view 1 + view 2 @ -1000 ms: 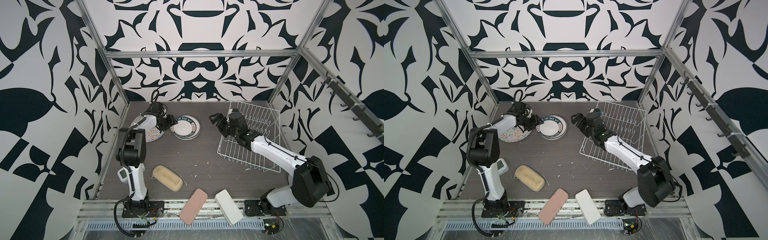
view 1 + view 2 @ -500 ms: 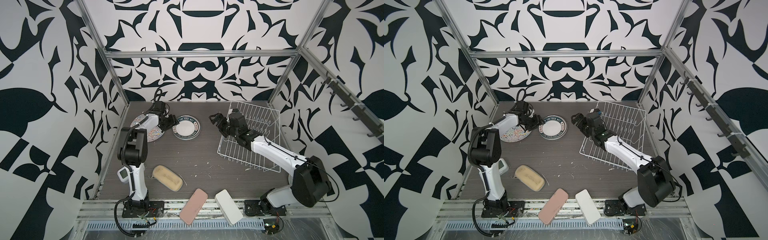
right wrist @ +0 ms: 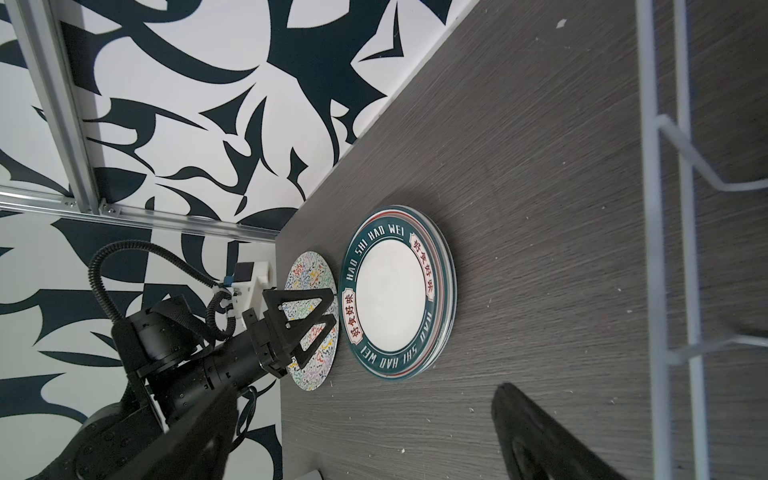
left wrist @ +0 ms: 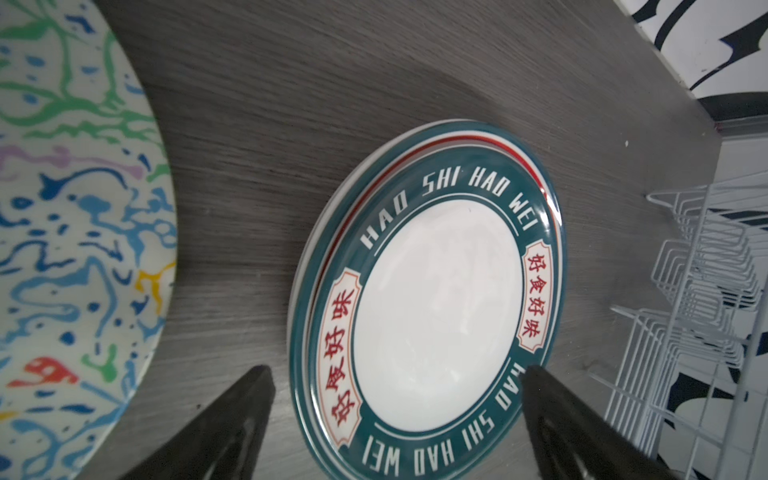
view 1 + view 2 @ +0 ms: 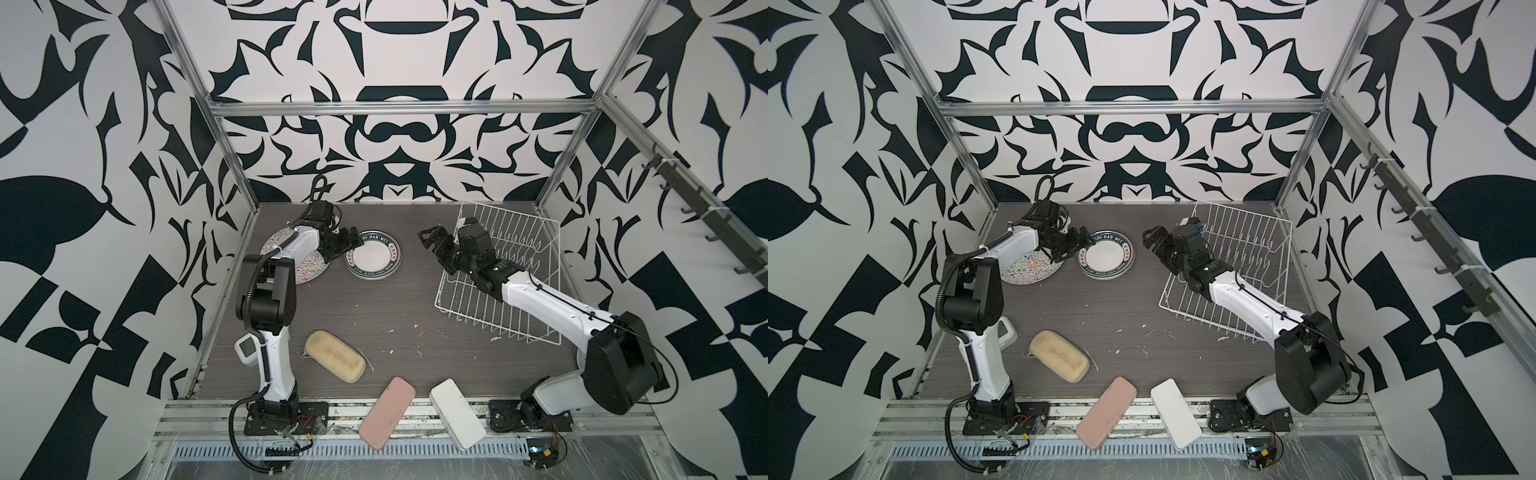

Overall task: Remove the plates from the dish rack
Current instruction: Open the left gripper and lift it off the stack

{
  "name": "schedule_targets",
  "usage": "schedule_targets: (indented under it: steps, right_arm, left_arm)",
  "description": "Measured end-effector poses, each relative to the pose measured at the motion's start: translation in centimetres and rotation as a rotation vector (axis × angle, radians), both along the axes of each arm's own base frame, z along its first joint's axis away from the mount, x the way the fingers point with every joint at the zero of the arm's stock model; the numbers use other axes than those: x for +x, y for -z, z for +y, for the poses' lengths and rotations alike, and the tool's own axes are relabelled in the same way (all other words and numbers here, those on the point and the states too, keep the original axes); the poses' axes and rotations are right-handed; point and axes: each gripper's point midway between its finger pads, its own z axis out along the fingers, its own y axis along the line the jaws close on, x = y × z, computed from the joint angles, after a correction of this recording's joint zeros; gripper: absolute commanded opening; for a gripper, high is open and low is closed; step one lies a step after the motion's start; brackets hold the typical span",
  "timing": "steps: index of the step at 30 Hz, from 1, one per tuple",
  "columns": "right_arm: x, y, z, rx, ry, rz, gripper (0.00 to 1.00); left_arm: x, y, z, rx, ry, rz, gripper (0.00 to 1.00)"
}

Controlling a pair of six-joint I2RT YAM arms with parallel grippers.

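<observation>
A stack of plates point(image 5: 373, 259) with a dark lettered rim on top lies flat on the table at the back, also in the left wrist view point(image 4: 432, 307) and the right wrist view point(image 3: 395, 291). A multicolour squiggle plate point(image 5: 305, 272) lies to its left, partly under my left arm. My left gripper point(image 5: 348, 246) stands open just above the stack's left rim, holding nothing. The dish rack point(image 5: 524, 245) at the back right shows no plates. My right gripper point(image 5: 432, 240) hovers open and holding nothing at the rack's left edge.
A beige pad point(image 5: 335, 356) lies at the front middle. A pink pad point(image 5: 387, 412) and a white pad point(image 5: 457, 408) overhang the front edge. A small white device point(image 5: 246, 350) sits by the left arm's base. Patterned walls enclose three sides.
My left gripper has opened and let go of the lettered plate, which now rests flat on the stack. The right arm has not moved.
</observation>
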Motion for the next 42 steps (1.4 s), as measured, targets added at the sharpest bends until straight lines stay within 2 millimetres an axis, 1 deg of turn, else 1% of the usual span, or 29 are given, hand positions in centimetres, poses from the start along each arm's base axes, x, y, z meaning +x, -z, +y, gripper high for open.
schedule_targets:
  steps: [3, 6, 10, 12, 15, 17, 20, 23, 25, 28, 30, 35, 38, 40, 42]
  right_arm:
    - [0.0, 0.0, 0.0, -0.004, -0.003, -0.003, 0.99]
    - [0.0, 0.2, 0.0, -0.014, -0.008, -0.007, 0.99]
    - [-0.2, 0.8, -0.4, -0.062, -0.017, -0.021, 0.99]
    - [-0.3, 0.7, -0.8, -0.101, -0.019, -0.042, 0.99]
    - [-0.7, -0.3, -1.9, -0.178, -0.019, -0.103, 0.99]
    - [-1.1, -1.5, -2.9, -0.245, -0.016, -0.168, 0.99]
    - [-1.7, -3.1, -4.3, -0.361, -0.025, -0.279, 0.99]
    - [-1.9, -3.4, -6.2, -0.501, -0.019, -0.347, 0.99]
    - [-1.6, -2.8, -7.9, -0.598, -0.006, -0.347, 0.99]
    - [-1.0, -1.1, -11.4, -0.746, 0.043, -0.315, 0.99]
    - [-1.2, 0.7, -13.9, -0.837, 0.078, -0.281, 0.99]
    - [-2.9, 6.3, -19.9, -1.001, 0.153, -0.151, 0.99]
    - [-3.4, 7.9, -22.4, -1.058, 0.204, -0.116, 0.99]
    - [-3.3, 8.3, -23.5, -1.097, 0.228, -0.105, 0.99]
    - [-2.9, 8.5, -24.0, -1.128, 0.242, -0.111, 0.99]
  left_arm:
    - [0.0, -0.3, -0.1, -0.005, 0.004, -0.006, 0.99]
    - [-0.2, -1.2, -0.2, -0.017, 0.009, -0.030, 0.99]
    - [-0.9, -3.7, -0.1, -0.032, 0.012, -0.103, 0.99]
    - [-1.2, -5.2, 0.1, -0.032, 0.014, -0.158, 0.99]
    - [-1.7, -7.3, 0.7, -0.018, 0.004, -0.256, 0.99]
    - [-2.1, -8.3, 1.2, 0.000, -0.006, -0.319, 0.99]
    - [-2.7, -9.1, 2.1, 0.041, -0.020, -0.405, 0.99]
    - [-3.4, -9.4, 3.1, 0.087, -0.030, -0.480, 0.99]
    - [-4.0, -9.5, 3.7, 0.120, -0.034, -0.530, 0.99]
    - [-5.0, -9.8, 4.6, 0.173, -0.034, -0.612, 0.99]
    - [-5.6, -10.1, 5.2, 0.208, -0.034, -0.662, 0.99]
    - [-6.8, -10.3, 6.4, 0.310, -0.015, -0.771, 0.99]
    - [-7.3, -10.3, 7.2, 0.366, -0.016, -0.805, 0.99]
    - [-7.6, -10.6, 7.6, 0.399, -0.021, -0.838, 0.99]
    - [-7.9, -11.0, 7.9, 0.422, -0.019, -0.875, 0.99]
